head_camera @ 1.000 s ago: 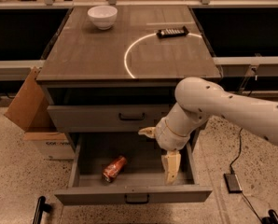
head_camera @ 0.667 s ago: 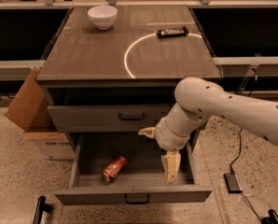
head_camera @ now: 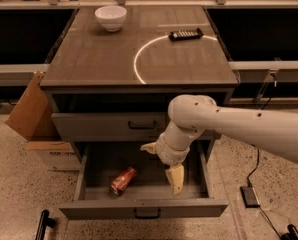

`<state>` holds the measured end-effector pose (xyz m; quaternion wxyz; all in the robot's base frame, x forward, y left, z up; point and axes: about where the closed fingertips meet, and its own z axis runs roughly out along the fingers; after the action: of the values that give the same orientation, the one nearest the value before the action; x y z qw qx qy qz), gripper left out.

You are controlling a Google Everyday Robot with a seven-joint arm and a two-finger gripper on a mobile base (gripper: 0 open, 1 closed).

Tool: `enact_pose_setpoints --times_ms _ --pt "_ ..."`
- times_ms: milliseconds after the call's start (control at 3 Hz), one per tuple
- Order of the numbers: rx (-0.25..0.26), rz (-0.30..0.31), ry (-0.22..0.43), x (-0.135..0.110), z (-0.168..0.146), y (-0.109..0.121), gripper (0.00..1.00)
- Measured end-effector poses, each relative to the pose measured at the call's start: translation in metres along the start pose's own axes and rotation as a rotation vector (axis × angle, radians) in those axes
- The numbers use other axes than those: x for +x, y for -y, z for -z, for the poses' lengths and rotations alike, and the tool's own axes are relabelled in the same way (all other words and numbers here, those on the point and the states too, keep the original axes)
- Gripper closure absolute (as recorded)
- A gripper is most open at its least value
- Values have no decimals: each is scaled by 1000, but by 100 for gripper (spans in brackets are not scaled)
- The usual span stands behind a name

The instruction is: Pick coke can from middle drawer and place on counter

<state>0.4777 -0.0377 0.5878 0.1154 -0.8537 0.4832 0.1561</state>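
The coke can lies on its side on the floor of the open middle drawer, at the left front. My gripper hangs over the drawer's right half, right of the can and apart from it. Its two pale fingers are spread wide, one pointing left and one pointing down, with nothing between them. The counter is the cabinet top above, with a bright white arc line.
A white bowl stands at the counter's back left and a black remote at its back right. A cardboard box leans at the cabinet's left. A cable and power brick lie on the floor at right.
The gripper has shifted slightly left and down over the drawer. The can has not moved.
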Motion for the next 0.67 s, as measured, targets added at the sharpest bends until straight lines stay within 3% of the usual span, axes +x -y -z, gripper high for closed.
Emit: enact_pose_setpoints --times_ms 667 --pt "-6 165 -57 12 -56 25 0"
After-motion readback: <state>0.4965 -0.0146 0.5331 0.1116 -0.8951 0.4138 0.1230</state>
